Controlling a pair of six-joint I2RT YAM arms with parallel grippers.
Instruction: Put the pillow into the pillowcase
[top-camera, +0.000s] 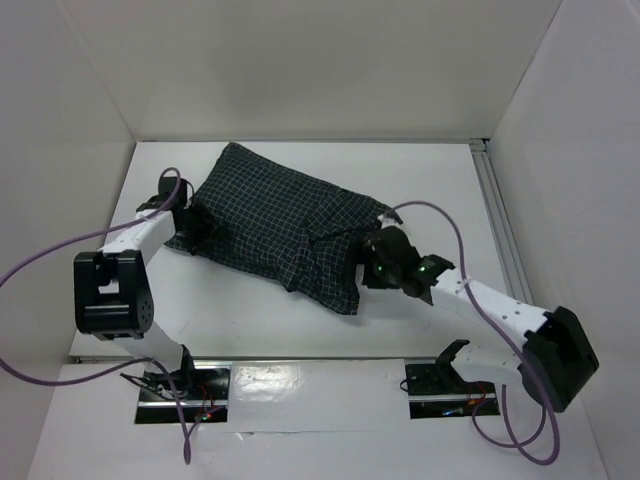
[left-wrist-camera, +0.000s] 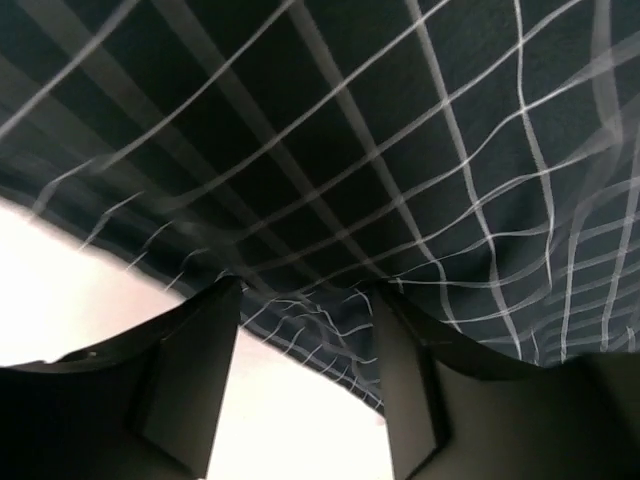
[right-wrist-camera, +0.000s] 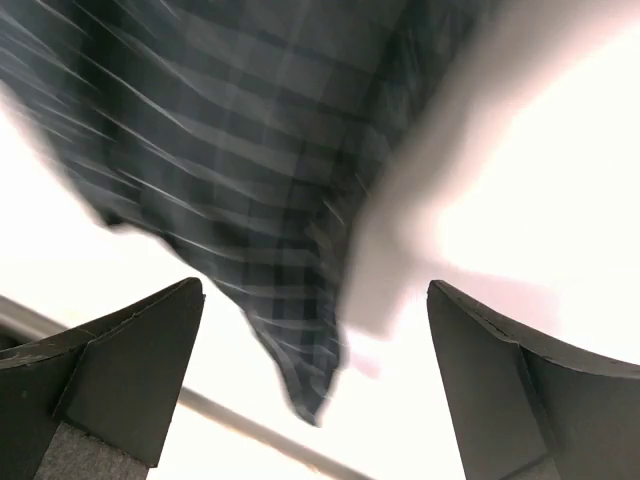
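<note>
Two grippers stand at the pillowcase, which lies bulging and diagonal on the white tabletop; the left gripper has its jaws closing on the cloth's edge. The right gripper has jaws wide apart, holding nothing; the pillow is hidden from view.

Pillowcase lying diagonally across the middle of the table, far corner up toward the back left, near corner down toward the front right, with the pillow not visible anywhere outside it. Left gripper right at the case's left edge, fingers straddling the hem in the left wrist view, and right gripper just off the case's right end, spread wide with a corner of the cloth hanging between the fingers in the right wrist view. Both arm bases at the near edge, left one left, right one right, the case between and beyond them.
</note>
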